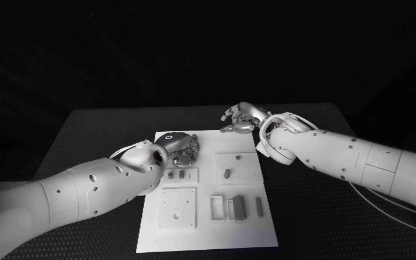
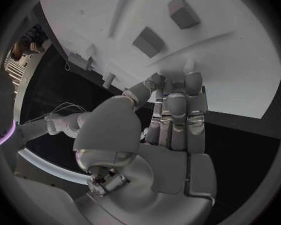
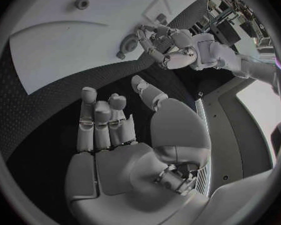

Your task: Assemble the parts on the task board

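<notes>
The left hand curls over the task board at its far left corner, grasp unclear; small parts lie mid-board. The right hand, spread and empty, hovers off the far edge; lower slowly

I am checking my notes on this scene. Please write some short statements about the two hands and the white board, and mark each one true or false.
1. The left hand is over the white board. True.
2. The right hand holds a small part. False: its fingers are apart and hold nothing, as the right wrist view shows.
3. The right hand is at the far right corner of the board. True.
4. The black table carries two white boards. False: there is only one.
5. Small parts lie on the near half of the board. True.
</notes>
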You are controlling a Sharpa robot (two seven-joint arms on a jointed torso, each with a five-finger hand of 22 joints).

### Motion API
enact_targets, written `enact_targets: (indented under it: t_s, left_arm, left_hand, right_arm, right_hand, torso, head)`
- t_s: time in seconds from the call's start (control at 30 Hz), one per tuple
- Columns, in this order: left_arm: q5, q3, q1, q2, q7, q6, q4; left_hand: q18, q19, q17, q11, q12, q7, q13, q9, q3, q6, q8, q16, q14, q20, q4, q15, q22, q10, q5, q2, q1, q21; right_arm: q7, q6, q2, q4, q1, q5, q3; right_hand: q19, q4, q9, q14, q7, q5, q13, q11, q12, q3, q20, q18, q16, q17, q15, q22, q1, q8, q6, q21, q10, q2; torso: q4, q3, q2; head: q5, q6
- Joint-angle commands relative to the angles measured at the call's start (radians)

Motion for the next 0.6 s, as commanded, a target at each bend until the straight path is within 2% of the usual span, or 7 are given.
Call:
enact_targets:
  t_s: [0.03, 0.1, 0.13, 0.37, 0.47, 0.6]
  left_arm:
    - [0.044, 0.005, 0.0, -0.014, 0.023, -0.044, 0.022]
    - [0.056, 0.016, 0.0, -0.02, 0.026, -0.049, 0.029]
    - [0.056, 0.028, 0.0, -0.023, 0.026, -0.049, 0.034]
    - [0.062, 0.052, 0.001, -0.056, 0.026, -0.032, 0.065]
    - [0.062, 0.059, 0.001, -0.083, 0.015, -0.001, 0.09]
    - [0.054, 0.061, 0.001, -0.121, -0.007, 0.027, 0.129]
  left_hand:
    - [0.075, 0.005, -0.001, 0.0, 0.005, 0.001, -0.001, 0.002, 0.006, 0.009, 0.004, -0.006, 0.008, -0.004, 0.001, -0.001, 0.021, 0.01, 0.007, 0.008, 0.0, 0.001]
    - [0.075, 0.006, -0.001, 0.0, 0.005, 0.001, -0.001, 0.003, 0.007, 0.01, 0.005, -0.007, 0.009, -0.005, 0.0, -0.001, 0.021, 0.011, 0.007, 0.008, 0.0, 0.001]
    - [0.075, 0.006, -0.001, 0.0, 0.005, 0.001, -0.001, 0.003, 0.008, 0.01, 0.005, -0.007, 0.009, -0.005, 0.0, -0.002, 0.021, 0.012, 0.007, 0.008, 0.0, 0.001]
    - [0.074, 0.008, 0.0, -0.002, 0.004, 0.0, 0.001, 0.004, 0.011, 0.012, 0.006, -0.008, 0.01, -0.006, -0.001, -0.003, 0.02, 0.015, 0.007, 0.007, 0.0, 0.002]
    - [0.074, 0.008, 0.0, -0.002, 0.004, 0.0, 0.001, 0.004, 0.012, 0.013, 0.006, -0.008, 0.01, -0.006, -0.001, -0.004, 0.02, 0.016, 0.007, 0.006, 0.0, 0.002]
    - [0.073, 0.007, 0.0, -0.003, 0.003, -0.001, 0.001, 0.005, 0.014, 0.014, 0.006, -0.009, 0.009, -0.007, -0.002, -0.004, 0.02, 0.017, 0.007, 0.006, 0.001, 0.001]
  right_arm:
    - [0.007, 0.01, -0.001, 0.002, 0.0, 0.002, 0.0]
    - [0.007, 0.01, -0.001, 0.002, 0.0, 0.002, 0.0]
    - [0.007, 0.01, -0.001, 0.002, 0.0, 0.002, 0.0]
    - [0.007, 0.011, -0.003, 0.002, 0.0, 0.002, 0.0]
    - [0.007, 0.012, -0.003, 0.001, 0.0, 0.002, 0.0]
    - [0.006, 0.012, -0.004, 0.001, 0.0, 0.002, 0.0]
  right_hand:
    - [0.001, 0.007, -0.001, 0.002, 0.008, -0.001, -0.002, -0.001, 0.006, 0.001, -0.005, 0.016, 0.007, -0.001, -0.008, 0.013, -0.008, 0.003, -0.002, 0.004, -0.005, -0.001]
    - [0.001, 0.007, -0.001, 0.002, 0.008, -0.001, -0.002, -0.001, 0.006, 0.001, -0.005, 0.016, 0.007, -0.001, -0.008, 0.013, -0.008, 0.003, -0.002, 0.004, -0.005, -0.001]
    - [0.001, 0.007, -0.001, 0.002, 0.008, -0.001, -0.002, -0.001, 0.006, 0.001, -0.005, 0.016, 0.007, -0.001, -0.008, 0.013, -0.008, 0.003, -0.002, 0.004, -0.005, -0.001]
    - [0.001, 0.007, -0.001, 0.002, 0.008, -0.001, -0.002, -0.001, 0.006, 0.001, -0.005, 0.016, 0.007, -0.001, -0.008, 0.013, -0.008, 0.003, -0.002, 0.004, -0.005, -0.001]
    - [0.001, 0.007, -0.001, 0.002, 0.008, -0.001, -0.002, -0.001, 0.006, 0.001, -0.005, 0.016, 0.007, -0.002, -0.008, 0.013, -0.008, 0.003, -0.002, 0.004, -0.005, -0.001]
    - [0.001, 0.007, -0.001, 0.002, 0.008, -0.001, -0.002, -0.001, 0.007, 0.001, -0.006, 0.016, 0.007, -0.002, -0.008, 0.013, -0.008, 0.003, -0.002, 0.004, -0.006, -0.001]
  torso:
    - [0.0012, -0.0007, -0.001]
    - [0.0019, -0.0008, -0.001]
    - [0.0015, -0.0007, -0.001]
    - [0.0016, -0.0012, -0.001]
    - [0.0004, -0.0007, 0.0]
    - [0.0003, -0.0006, 0.0]
  head:
    - [0.001, 0.001]
    - [0.001, 0.001]
    - [0.001, 0.001]
    - [0.007, 0.003]
    - [0.007, 0.004]
    - [0.008, 0.003]
